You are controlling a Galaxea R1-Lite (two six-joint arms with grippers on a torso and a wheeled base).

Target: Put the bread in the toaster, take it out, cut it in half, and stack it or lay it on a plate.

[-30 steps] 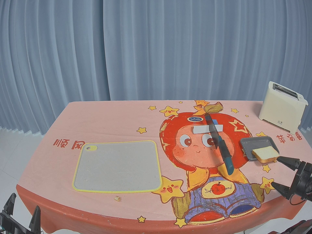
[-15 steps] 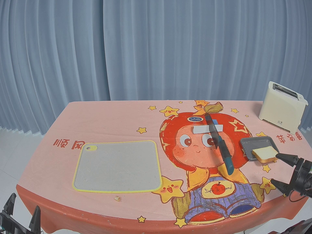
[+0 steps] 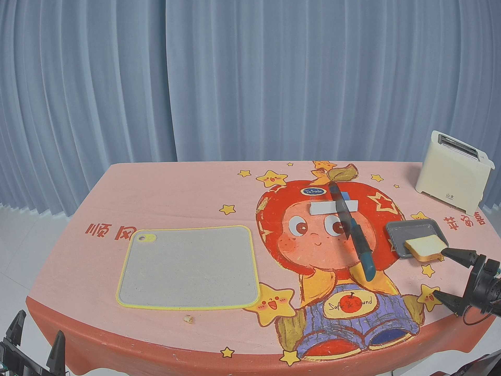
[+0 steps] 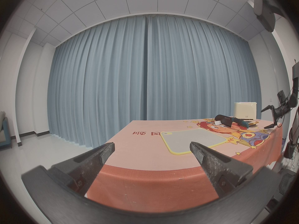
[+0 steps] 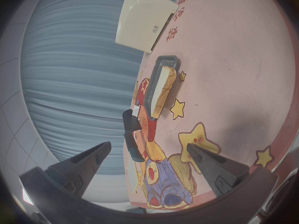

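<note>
Pale toast-coloured bread (image 3: 426, 247) lies flat on the near end of the grey plate (image 3: 409, 229), overhanging its rim, close to the table's (image 3: 172, 194) right edge. Right gripper (image 3: 441, 272) hovers at that edge, jaws spread wide and empty. The bread sits just beyond its far fingertip, ahead of the jaws and not between them. Toaster (image 3: 454, 172) stands at the far right corner. Knife (image 3: 355, 233) lies left of the plate, cutting board (image 3: 189, 267) toward the front left. Left gripper (image 3: 39, 325) is below the front left corner, open, holding nothing.
</note>
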